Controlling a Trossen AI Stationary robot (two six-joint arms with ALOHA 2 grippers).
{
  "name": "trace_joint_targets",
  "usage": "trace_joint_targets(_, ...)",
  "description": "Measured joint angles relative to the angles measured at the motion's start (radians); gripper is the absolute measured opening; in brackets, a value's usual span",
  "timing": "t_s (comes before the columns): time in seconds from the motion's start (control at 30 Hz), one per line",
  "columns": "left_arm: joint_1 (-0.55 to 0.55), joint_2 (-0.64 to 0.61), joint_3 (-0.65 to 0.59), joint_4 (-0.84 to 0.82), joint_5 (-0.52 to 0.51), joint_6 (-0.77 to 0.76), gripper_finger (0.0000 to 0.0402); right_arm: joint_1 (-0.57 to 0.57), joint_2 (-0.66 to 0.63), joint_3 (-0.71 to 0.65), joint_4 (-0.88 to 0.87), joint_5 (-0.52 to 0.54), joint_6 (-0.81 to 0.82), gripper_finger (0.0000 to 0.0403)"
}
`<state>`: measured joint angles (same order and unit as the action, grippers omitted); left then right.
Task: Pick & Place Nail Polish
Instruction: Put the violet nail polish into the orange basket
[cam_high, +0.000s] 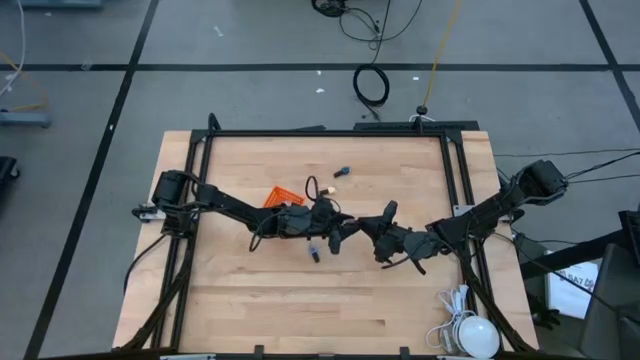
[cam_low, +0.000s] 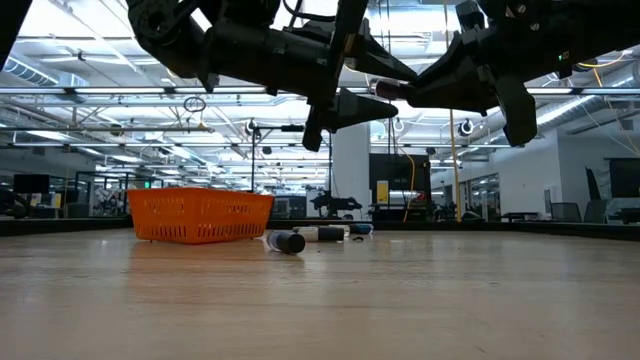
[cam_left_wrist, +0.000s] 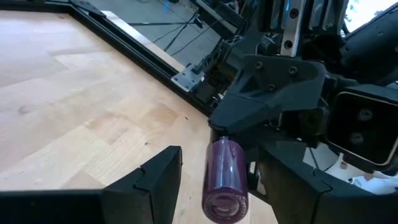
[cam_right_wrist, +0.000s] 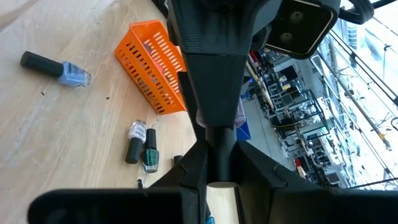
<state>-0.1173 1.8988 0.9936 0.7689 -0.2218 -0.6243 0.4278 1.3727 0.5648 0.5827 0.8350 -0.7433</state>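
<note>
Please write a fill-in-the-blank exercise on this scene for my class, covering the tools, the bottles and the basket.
The right tool is shut on a ___ nail polish bottle. The left tool has its fingers ___ on either side of that bottle. The mesh basket on the table is ___. The blue bottle lies on its ___.
Missing words: purple; open; orange; side.

**Even overhead light, backlit low view**

The worktop (cam_high: 330, 290) is lit evenly from above, and only faint shadows are seen under the arms. In the low view, the arms are reduced to silhouettes against bright ceiling strip lights (cam_low: 90, 95). The purple bottle (cam_left_wrist: 225, 180) is rendered soft at close range.
</note>
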Motion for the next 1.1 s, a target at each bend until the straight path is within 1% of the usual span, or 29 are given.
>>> trace_joint_targets(0.07,0.0,0.0,0.0,0.0,0.017,0.0,0.0198,0.0,0.0,0.0,0.0,0.0,0.0,0.0049)
trace_joint_targets(0.17,0.0,0.0,0.0,0.0,0.022,0.0,0.0167,0.0,0.0,0.0,0.0,0.0,0.0,0.0049)
trace_joint_targets(0.27,0.002,0.0,0.0,0.0,0.023,0.002,0.0117,0.0,0.0,0.0,0.0,0.001,0.0,0.0049)
trace_joint_targets(0.37,0.006,0.0,0.0,-0.002,0.035,0.034,0.0058,0.0,0.0,0.0,-0.002,0.004,0.0,0.0049)
trace_joint_targets(0.4,0.009,0.0,0.0,-0.003,0.045,0.045,0.005,0.001,0.0,0.0,-0.003,0.004,0.005,0.0049)
trace_joint_targets(0.53,0.02,-0.01,0.0,-0.011,0.067,0.089,0.005,0.001,0.0,0.0,-0.015,0.006,0.084,0.0053)
trace_joint_targets(0.6,0.026,-0.026,0.0,-0.027,0.069,0.147,0.005,0.0,0.0,0.002,-0.016,0.004,0.178,0.0081)
trace_joint_targets(0.7,0.034,-0.072,0.0,-0.089,0.066,0.226,0.005,-0.001,-0.001,0.003,-0.026,0.008,0.3,0.0139)
trace_joint_targets(0.77,0.035,-0.113,-0.001,-0.153,0.031,0.292,0.005,-0.001,-0.011,0.002,-0.033,0.022,0.341,0.0171)
trace_joint_targets(0.9,0.029,-0.205,0.0,-0.309,-0.118,0.386,0.005,0.0,-0.053,0.0,-0.081,0.039,0.404,0.0211)
trace_joint_targets(1.0,-0.015,-0.255,-0.003,-0.422,-0.254,0.514,0.005,-0.007,-0.106,0.0,-0.153,0.055,0.484,0.0222)
trace_joint_targets(1.1,-0.073,-0.277,-0.002,-0.478,-0.336,0.747,0.005,-0.023,-0.162,0.0,-0.241,0.051,0.582,0.0223)
